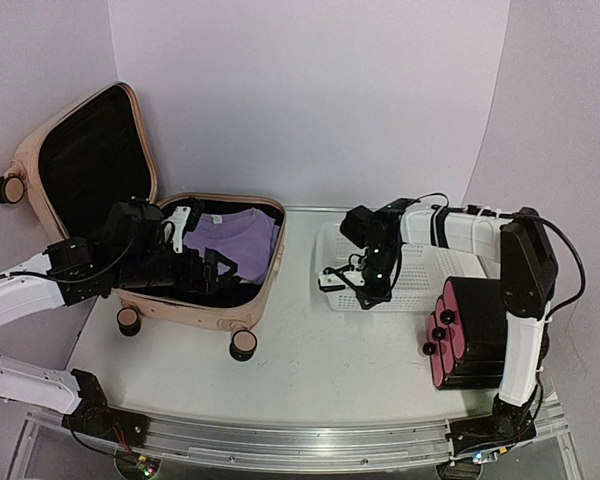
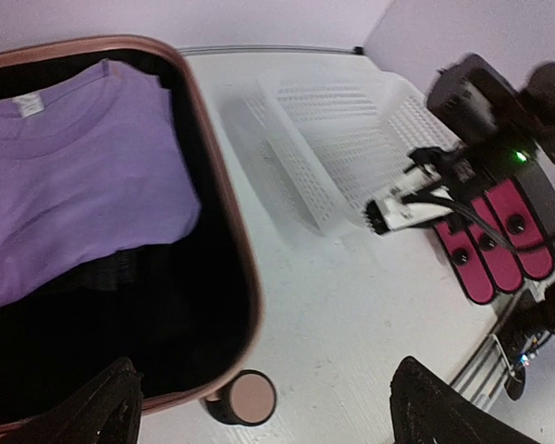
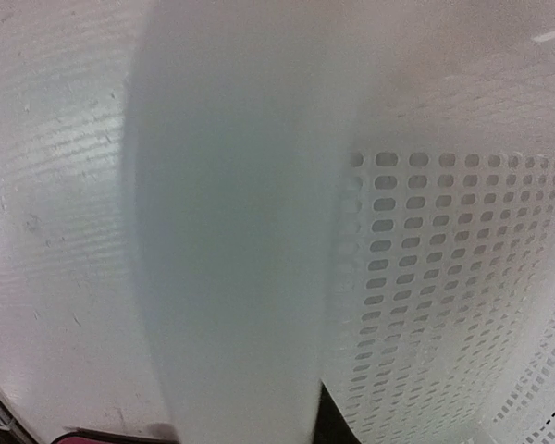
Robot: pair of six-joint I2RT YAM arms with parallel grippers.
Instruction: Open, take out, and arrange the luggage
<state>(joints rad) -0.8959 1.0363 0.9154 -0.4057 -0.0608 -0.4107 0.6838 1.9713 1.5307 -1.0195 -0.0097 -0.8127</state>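
Note:
The luggage [image 1: 205, 312] is a pale pink hard-shell suitcase lying open at the left, its black-lined lid [image 1: 85, 160] leaning on the wall. A purple shirt [image 1: 242, 240] and dark items lie in the lower half. In the left wrist view I see the shirt [image 2: 65, 185], the pink rim [image 2: 224, 185] and a wheel [image 2: 245, 398]. My left gripper [image 1: 208, 272] hovers over the suitcase's near right part, open wide and empty [image 2: 268, 416]. My right gripper [image 1: 365, 285] is at the white basket's near left corner. Its wrist view is filled by the basket rim [image 3: 231, 259], which runs into the jaws [image 3: 326, 424].
The white mesh basket [image 1: 430, 270] stands right of the suitcase, also in the left wrist view [image 2: 351, 139]. A black case with magenta ribs [image 1: 470, 330] stands at the right edge, beside the right arm's base. Bare table [image 1: 310, 370] lies between the suitcase and the basket.

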